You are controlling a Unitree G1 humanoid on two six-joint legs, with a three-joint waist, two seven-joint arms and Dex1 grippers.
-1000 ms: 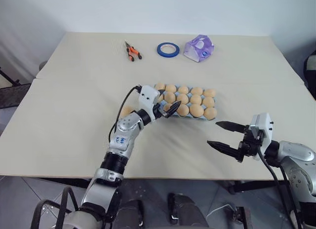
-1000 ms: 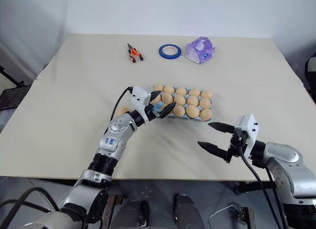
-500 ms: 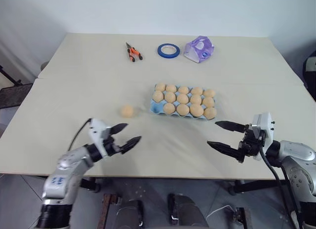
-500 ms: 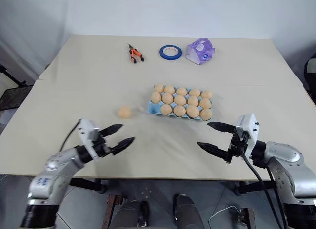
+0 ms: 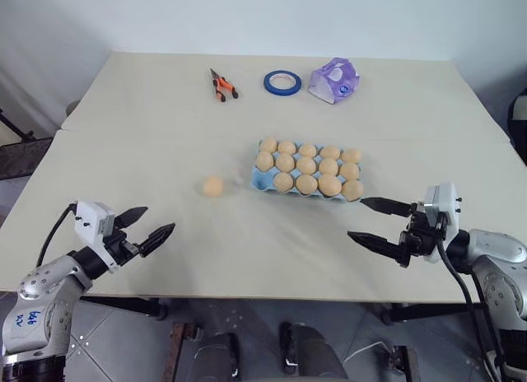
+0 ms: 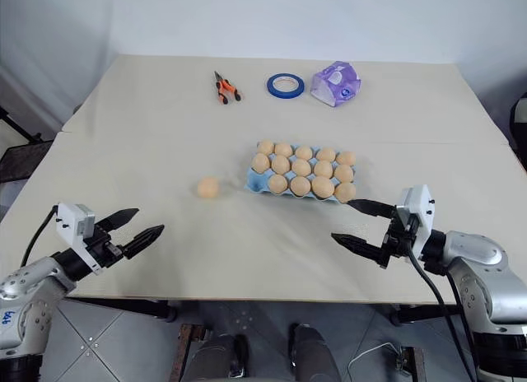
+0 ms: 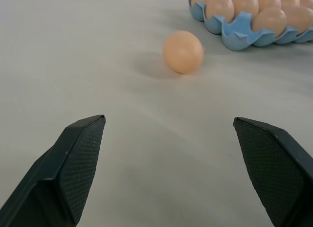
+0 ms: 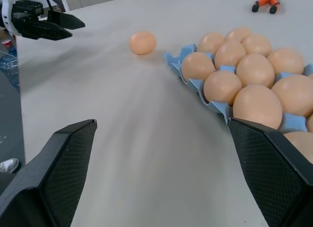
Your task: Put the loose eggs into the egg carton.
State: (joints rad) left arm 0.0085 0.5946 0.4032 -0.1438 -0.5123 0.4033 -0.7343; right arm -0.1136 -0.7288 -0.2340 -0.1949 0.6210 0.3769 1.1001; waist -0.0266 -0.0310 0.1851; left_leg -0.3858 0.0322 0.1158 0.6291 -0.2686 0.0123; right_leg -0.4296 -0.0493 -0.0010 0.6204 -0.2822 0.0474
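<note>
One loose egg (image 5: 212, 186) lies on the beige table, a short way left of the light blue egg carton (image 5: 261, 179). The carton holds several tan eggs; its near-left corner cup is empty. My left gripper (image 5: 156, 220) hovers open and empty near the table's front left, pointing toward the loose egg (image 7: 183, 52) with a wide gap to it. My right gripper (image 5: 356, 218) stands open and empty at the front right, just off the carton's near-right corner (image 8: 195, 82). The right wrist view also shows the loose egg (image 8: 143, 42) and my left gripper (image 8: 73, 30) beyond it.
At the table's far side lie orange-handled pliers (image 5: 221, 86), a blue tape roll (image 5: 281, 82) and a purple-and-white packet (image 5: 333, 79). The table's front edge (image 5: 247, 295) runs just below both grippers.
My left arm has drawn back from the carton's left end to the table's front left, still open. The right arm has kept still. The loose egg has not moved.
</note>
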